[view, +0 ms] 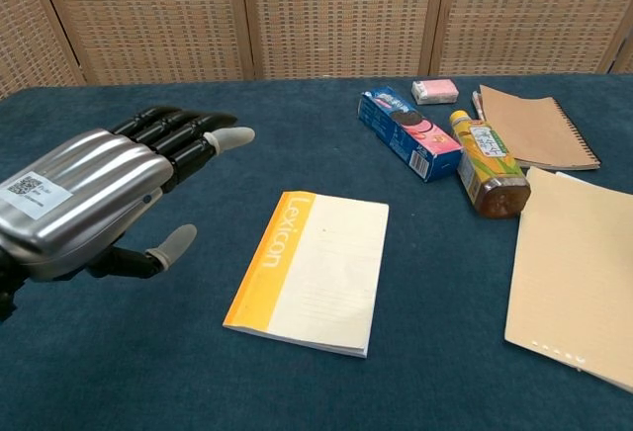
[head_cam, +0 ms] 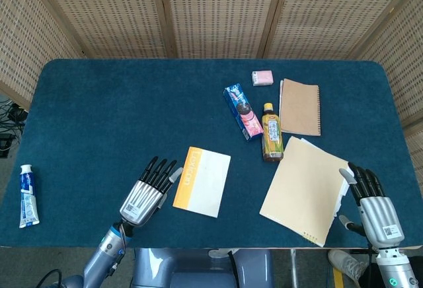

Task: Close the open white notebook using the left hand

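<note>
A white notebook (head_cam: 202,181) lies shut and flat on the blue desk (head_cam: 99,116), near the front edge and a little left of centre. Its cover faces up, with an orange band along the spine on its left side. Its long axis runs roughly front to back, tilted slightly. The left hand (head_cam: 147,192) sits just to the notebook's left, fingers spread and extended, holding nothing, with its fingertips close to the spine edge but apart from it. The right hand (head_cam: 371,204), also spread and empty, sits well apart at the desk's right front corner, beside a tan folder (head_cam: 304,189). The left hand is much the nearer. Judging by the closed cover, the task appears complete.
</note>
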`<state>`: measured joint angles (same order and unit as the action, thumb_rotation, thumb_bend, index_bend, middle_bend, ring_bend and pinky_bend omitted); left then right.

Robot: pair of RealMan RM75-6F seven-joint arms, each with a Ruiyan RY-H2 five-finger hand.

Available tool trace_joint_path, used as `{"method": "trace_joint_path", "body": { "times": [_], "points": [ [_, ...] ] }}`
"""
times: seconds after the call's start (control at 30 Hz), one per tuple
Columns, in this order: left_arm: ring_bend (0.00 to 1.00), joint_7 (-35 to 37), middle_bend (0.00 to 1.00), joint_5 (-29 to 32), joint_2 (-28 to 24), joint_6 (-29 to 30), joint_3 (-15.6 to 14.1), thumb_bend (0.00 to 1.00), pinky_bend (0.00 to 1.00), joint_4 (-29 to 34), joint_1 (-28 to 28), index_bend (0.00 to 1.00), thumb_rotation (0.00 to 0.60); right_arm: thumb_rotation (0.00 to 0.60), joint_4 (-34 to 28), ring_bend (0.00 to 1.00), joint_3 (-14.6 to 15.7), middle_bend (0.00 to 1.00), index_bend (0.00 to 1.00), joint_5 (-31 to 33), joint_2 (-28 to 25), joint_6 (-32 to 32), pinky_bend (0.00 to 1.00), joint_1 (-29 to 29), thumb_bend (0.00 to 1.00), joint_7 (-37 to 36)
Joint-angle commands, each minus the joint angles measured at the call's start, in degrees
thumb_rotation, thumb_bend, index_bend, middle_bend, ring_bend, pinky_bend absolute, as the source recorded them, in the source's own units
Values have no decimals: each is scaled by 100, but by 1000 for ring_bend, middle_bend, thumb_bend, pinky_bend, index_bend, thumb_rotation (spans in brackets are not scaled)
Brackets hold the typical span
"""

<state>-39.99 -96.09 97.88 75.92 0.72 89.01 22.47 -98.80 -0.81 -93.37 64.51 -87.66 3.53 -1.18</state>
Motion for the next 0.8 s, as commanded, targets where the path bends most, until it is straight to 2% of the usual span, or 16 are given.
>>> {"method": "trace_joint_path", "body": {
  "times": [0.03, 0.23, 0.37, 0.67, 0.8],
  "points": [
    [0, 1, 0, 301, -338, -76, -56, 434, 0, 361, -134, 0, 600, 600, 6, 0, -4, 0, 26, 1, 0, -11, 0, -4, 89, -15],
    [0, 427, 0, 610, -1150, 303, -143, 333, 0, 826, -532, 0, 600, 600, 39, 0, -12, 0, 26, -47, 28, -54, 0, -7, 89, 41],
    [0, 886, 0, 733, -1734, 665, -333, 256, 0, 943, -910, 0, 600, 600, 58, 0, -7, 0, 26, -109, 73, -115, 0, -26, 89, 179],
    [0, 1661, 0, 641, -2346, 1331, -570, 234, 0, 741, -1509, 0, 600, 600, 66, 0, -32, 0, 24, -170, 127, -228, 0, -61, 90, 415],
    [0, 2012, 0, 598, -2439, 1547, -539, 189, 0, 578, -1666, 0, 600, 600, 56, 0, -53, 0, 23, -178, 126, -252, 0, -58, 89, 413]
  ]
}}
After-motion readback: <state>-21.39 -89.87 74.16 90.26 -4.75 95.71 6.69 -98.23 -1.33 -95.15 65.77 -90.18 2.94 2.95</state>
